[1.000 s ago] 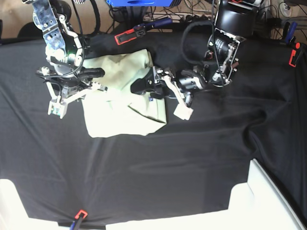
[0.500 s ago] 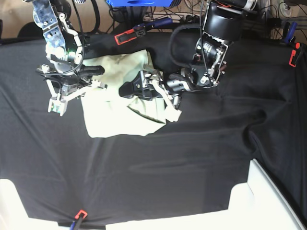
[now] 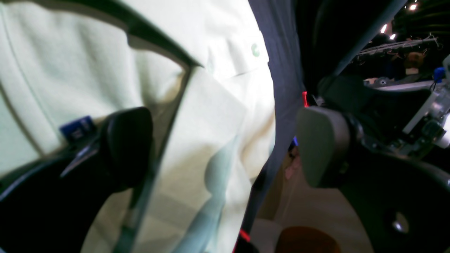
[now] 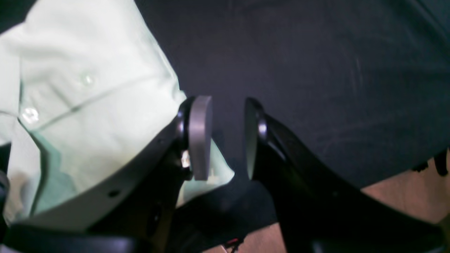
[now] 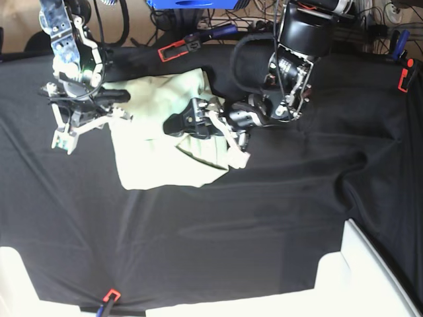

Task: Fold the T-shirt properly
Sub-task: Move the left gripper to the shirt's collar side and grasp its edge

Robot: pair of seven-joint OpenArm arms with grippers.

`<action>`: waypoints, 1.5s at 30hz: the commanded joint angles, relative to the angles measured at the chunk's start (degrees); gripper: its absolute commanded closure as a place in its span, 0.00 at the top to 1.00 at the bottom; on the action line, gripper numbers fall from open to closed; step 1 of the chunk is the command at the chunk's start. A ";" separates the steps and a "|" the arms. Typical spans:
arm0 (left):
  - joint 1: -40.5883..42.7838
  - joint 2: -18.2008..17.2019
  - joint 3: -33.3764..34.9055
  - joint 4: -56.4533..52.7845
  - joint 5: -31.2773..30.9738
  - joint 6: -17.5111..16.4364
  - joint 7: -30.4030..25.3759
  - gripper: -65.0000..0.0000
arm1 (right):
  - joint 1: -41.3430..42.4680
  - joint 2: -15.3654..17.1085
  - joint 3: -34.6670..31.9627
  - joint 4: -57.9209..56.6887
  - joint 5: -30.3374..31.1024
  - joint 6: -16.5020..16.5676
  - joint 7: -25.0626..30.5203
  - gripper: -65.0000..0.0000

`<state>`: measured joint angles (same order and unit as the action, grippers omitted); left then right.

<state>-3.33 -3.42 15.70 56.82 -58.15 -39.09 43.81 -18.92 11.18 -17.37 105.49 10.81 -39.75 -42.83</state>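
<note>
Base view: the T-shirt (image 5: 168, 135) lies partly folded on the far left of the black table cloth (image 5: 264, 218), bunched into a rough block with a flap doubled over its right half. The left gripper (image 5: 205, 135) reaches in low from the right with its jaws spread wide across that flap; the dark finger (image 3: 128, 144) rests over the fabric just beside the small blue tag (image 3: 77, 127), while the pale pad (image 3: 321, 146) stands clear past the shirt's edge, so nothing is clamped. This straddling placement probably prepares a pinch on the doubled edge. The right gripper (image 4: 228, 137) hangs above the shirt's left border, jaws partly apart with a corner of the shirt and the dark cloth showing between the grey pads (image 4: 200, 137); it holds nothing, and seems stationed to take the opposite edge.
</note>
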 commanded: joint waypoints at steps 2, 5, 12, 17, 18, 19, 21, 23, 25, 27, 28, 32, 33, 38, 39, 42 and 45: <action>-0.75 -1.99 -0.28 1.07 -1.15 -0.51 -0.60 0.98 | 0.50 0.20 0.09 1.01 -0.74 -0.25 1.29 0.25; -0.32 -4.18 -0.45 1.07 -1.23 -0.43 -0.69 0.98 | 0.41 0.20 0.09 1.01 -0.74 -0.25 1.29 0.25; 4.17 -5.77 -10.12 3.62 -0.97 5.55 -0.52 0.98 | 0.59 0.12 -0.26 1.01 -0.74 -0.25 1.29 0.25; 4.87 -5.77 -11.09 3.62 -0.88 13.82 -0.69 0.98 | 0.68 -0.06 -0.35 1.01 -0.74 -0.25 1.29 0.25; 4.87 -5.68 -11.09 3.62 -0.88 13.90 -0.69 0.98 | 0.68 -0.06 -0.35 1.01 -0.74 -0.25 1.29 0.25; 4.78 -5.41 -11.09 3.62 -0.88 13.90 -0.60 0.98 | 0.59 -0.06 -0.35 1.01 -0.74 -0.25 1.29 0.25; 4.43 -4.62 -10.65 3.62 -0.88 13.90 -0.52 0.98 | 0.59 -0.06 -0.35 1.01 -0.74 -0.25 1.29 0.25; 4.08 -4.10 -8.72 3.62 -0.88 13.90 -0.52 0.98 | 0.50 -0.06 -0.35 1.01 -0.74 -0.25 1.29 0.25; 3.73 -3.74 -6.61 3.71 -0.97 13.90 -0.52 0.98 | 0.41 -0.06 -0.35 1.01 -0.74 -0.25 1.29 0.25; 2.59 -2.95 -3.79 3.71 -1.06 13.90 -0.52 0.98 | 0.41 -0.06 -0.35 1.01 -0.74 -0.25 1.29 0.25; 2.15 -2.51 -2.83 3.71 -0.97 13.90 -0.52 0.98 | 0.41 -0.06 -0.35 1.01 -0.74 -0.25 1.29 0.25; 1.00 -1.90 -1.24 3.71 -1.15 13.99 -0.52 0.98 | 0.41 -0.06 -0.35 1.01 -0.74 -0.25 1.29 0.25; 0.83 -1.55 -1.24 3.71 -1.15 13.99 -0.43 0.98 | 0.41 -0.06 -0.35 1.01 -0.74 -0.25 1.29 0.25; 0.48 -1.02 -1.33 3.71 -1.23 13.99 -0.43 0.98 | 0.41 0.12 -0.26 1.01 -0.74 -0.25 1.29 0.25; 0.39 -0.93 -1.33 3.71 -1.23 13.99 -0.43 0.98 | 0.41 0.12 -0.26 1.01 -0.74 -0.25 1.29 0.25; -0.67 0.83 -1.15 3.36 -0.97 13.99 -0.34 0.98 | 0.41 0.03 -0.26 1.01 -0.74 -0.25 1.29 0.25; -1.19 1.71 0.78 3.36 -0.97 13.99 -0.34 0.98 | 0.41 0.03 -0.17 1.01 -0.74 -0.25 1.29 0.25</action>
<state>-3.81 -2.11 16.36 59.55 -58.52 -24.18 43.00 -18.74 11.05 -17.74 105.49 10.70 -39.75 -42.72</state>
